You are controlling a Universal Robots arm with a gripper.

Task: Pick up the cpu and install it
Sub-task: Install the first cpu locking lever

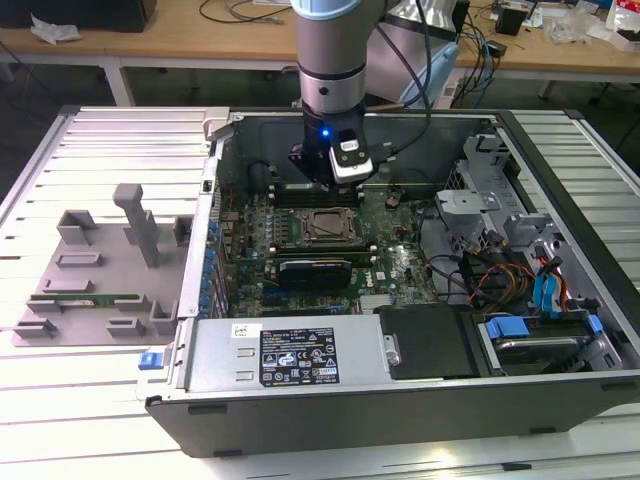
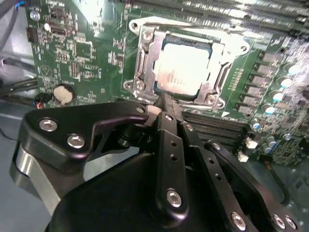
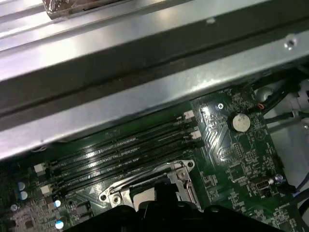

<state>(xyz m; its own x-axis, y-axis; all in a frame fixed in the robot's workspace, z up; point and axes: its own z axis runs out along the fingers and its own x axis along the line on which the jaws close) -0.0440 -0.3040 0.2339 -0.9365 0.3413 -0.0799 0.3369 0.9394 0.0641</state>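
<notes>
Inside the open computer case (image 1: 560,300), at the centre of the exterior view, the arm (image 1: 338,50) reaches straight down over the green motherboard (image 1: 400,250), its gripper (image 1: 325,190) just above the far edge of the socket frame (image 1: 328,228). At upper centre of the second wrist view, the cpu (image 2: 185,69) lies flat in the socket frame, silvery top up and level, with the metal frame around it on every side. The gripper's black fingers (image 2: 166,108) stand pressed together with no gap between them, their tips just at the socket's near edge and holding nothing; whether they touch the frame I cannot tell. Long dark memory slots (image 3: 120,154) run beside the socket in the first wrist view, with a round coin battery (image 3: 241,122) at right. On the exterior view's left, a grey tray (image 1: 90,270) sits on the slatted table (image 1: 60,400).
</notes>
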